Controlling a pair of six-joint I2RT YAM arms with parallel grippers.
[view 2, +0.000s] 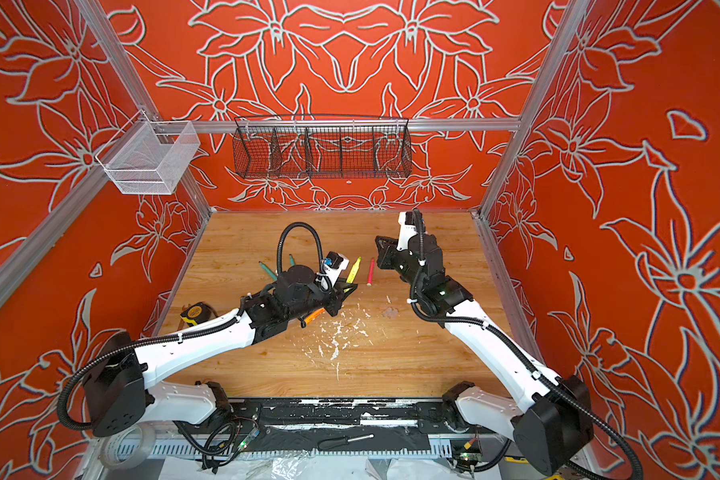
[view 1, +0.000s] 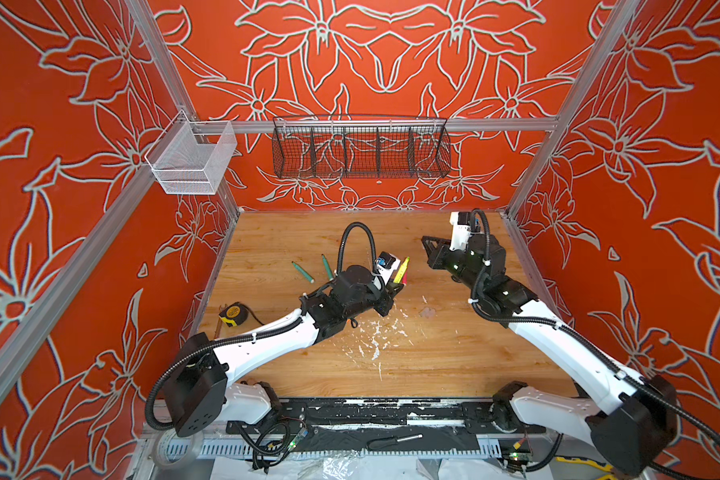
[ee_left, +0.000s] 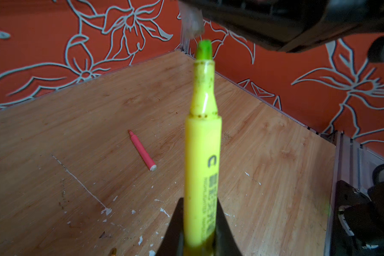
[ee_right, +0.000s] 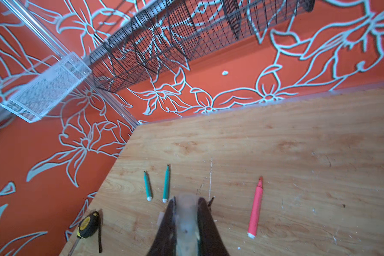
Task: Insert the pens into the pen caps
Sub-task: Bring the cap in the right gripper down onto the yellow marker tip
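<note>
Left tool (ee_left: 198, 212) clamped on the yellow pen (ee_left: 203, 144), its green tip aimed at the right tool (ee_right: 186, 200), which is closed on a clear pen cap (ee_left: 190, 22) just off that tip. Pink pen (ee_right: 255, 210) lies on the worktop (ee_right: 297, 144) between the tools. Two teal pens (ee_right: 148, 186) lie beside the left tool, on its side away from the right tool.

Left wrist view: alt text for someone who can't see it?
The left gripper holds a yellow pen, its green tip just short of a clear pen cap in the right gripper, not yet inserted. A pink pen lies on the wooden table beyond.
</note>
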